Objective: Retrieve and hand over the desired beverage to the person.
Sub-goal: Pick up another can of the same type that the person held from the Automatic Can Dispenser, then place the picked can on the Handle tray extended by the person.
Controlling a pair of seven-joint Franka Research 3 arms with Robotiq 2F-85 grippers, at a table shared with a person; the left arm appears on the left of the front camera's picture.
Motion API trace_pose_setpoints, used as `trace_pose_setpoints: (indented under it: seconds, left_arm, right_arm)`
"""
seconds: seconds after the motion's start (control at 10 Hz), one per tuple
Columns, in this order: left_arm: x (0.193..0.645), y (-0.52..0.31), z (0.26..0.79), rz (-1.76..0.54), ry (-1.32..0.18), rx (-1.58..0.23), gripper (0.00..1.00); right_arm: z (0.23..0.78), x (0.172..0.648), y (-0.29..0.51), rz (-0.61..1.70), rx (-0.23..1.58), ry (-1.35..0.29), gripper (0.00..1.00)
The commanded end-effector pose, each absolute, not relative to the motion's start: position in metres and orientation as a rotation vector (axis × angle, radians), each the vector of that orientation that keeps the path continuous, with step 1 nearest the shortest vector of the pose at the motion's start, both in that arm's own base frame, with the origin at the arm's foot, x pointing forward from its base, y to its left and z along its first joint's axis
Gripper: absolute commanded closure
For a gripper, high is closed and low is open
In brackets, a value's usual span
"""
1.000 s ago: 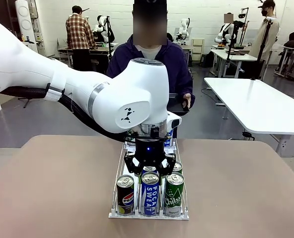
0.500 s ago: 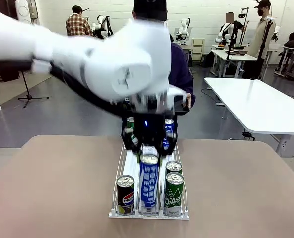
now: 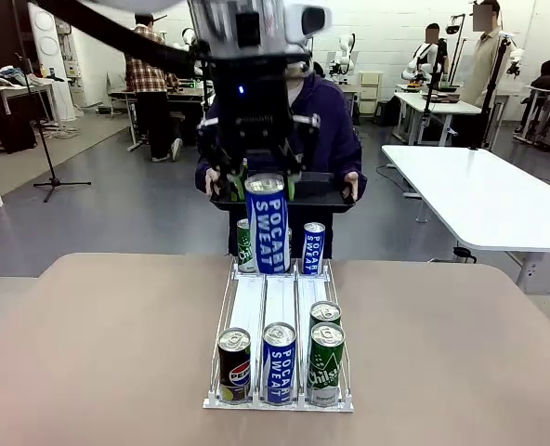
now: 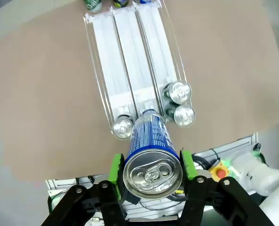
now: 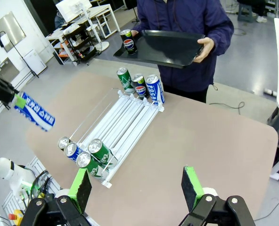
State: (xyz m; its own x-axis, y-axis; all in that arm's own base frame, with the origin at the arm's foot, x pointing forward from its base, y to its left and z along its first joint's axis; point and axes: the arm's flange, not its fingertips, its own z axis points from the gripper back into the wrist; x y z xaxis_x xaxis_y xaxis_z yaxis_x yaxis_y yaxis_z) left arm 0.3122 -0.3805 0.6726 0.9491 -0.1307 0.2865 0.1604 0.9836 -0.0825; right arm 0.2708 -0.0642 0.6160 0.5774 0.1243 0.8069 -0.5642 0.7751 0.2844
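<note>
The left gripper (image 3: 264, 181) is hanging high above the table (image 3: 89, 353), its fingers (image 4: 115, 168) clamping a blue Pocari Sweat can (image 3: 267, 223) by its upper end, the can lifted clear of the rack (image 3: 280, 307). The person (image 3: 326, 121) at the far side is holding a black tray (image 5: 165, 47) with one can (image 5: 127, 41) on it. The right gripper (image 5: 137, 186) is hovering over the near table edge, fingers spread apart and holding nothing.
</note>
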Motion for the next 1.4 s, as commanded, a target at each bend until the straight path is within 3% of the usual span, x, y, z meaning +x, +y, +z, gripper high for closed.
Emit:
trace_pose_setpoints:
  seconds: [0.0, 1.3]
  left_arm:
    - [0.333, -0.382, 0.687, -0.117, -0.306, -0.073, 0.62]
    - [0.334, -0.372, 0.684, -0.120, -0.306, -0.091, 0.62]
  right_arm:
    - [0.615, 0.274, -0.064, 0.445, 0.592, -0.873, 0.00]
    - [0.615, 0.274, -0.064, 0.445, 0.592, -0.873, 0.00]
